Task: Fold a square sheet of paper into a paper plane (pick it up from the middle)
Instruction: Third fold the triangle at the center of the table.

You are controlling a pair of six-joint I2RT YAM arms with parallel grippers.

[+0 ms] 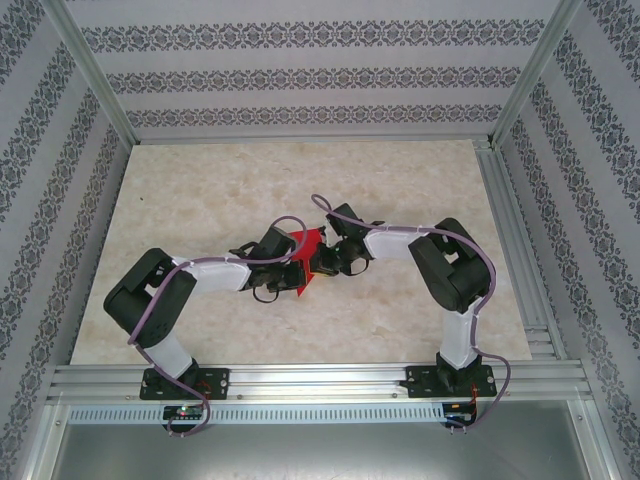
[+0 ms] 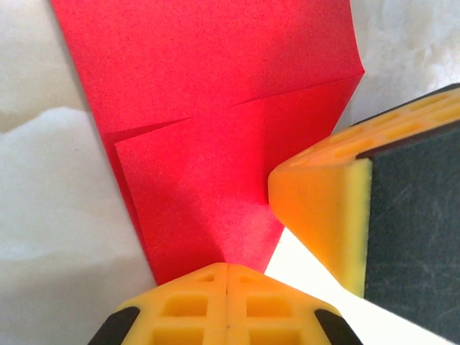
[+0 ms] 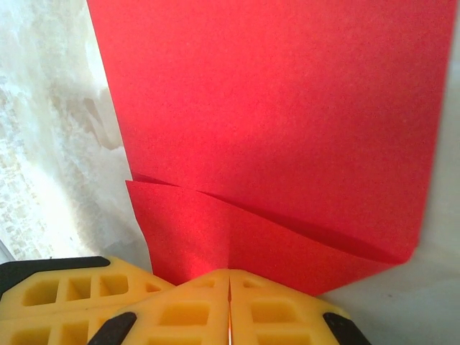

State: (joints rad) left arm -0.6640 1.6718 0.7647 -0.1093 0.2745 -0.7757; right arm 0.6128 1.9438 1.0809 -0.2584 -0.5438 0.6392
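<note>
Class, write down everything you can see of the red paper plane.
The paper plane is bright red matte paper, only partly folded: overlapping flaps with sharp diagonal creases, tapering to a narrow end. It sits at the middle of the marble-look table. The left claw pinches its narrow end; the right claw pinches a folded edge.

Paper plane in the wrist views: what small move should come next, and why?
Probably slide the right gripper along the flap to sharpen its crease. Both it and the left gripper look shut on the paper plane, side by side. The flap casts a shadow under its edge, so the fold seems soft.
</note>
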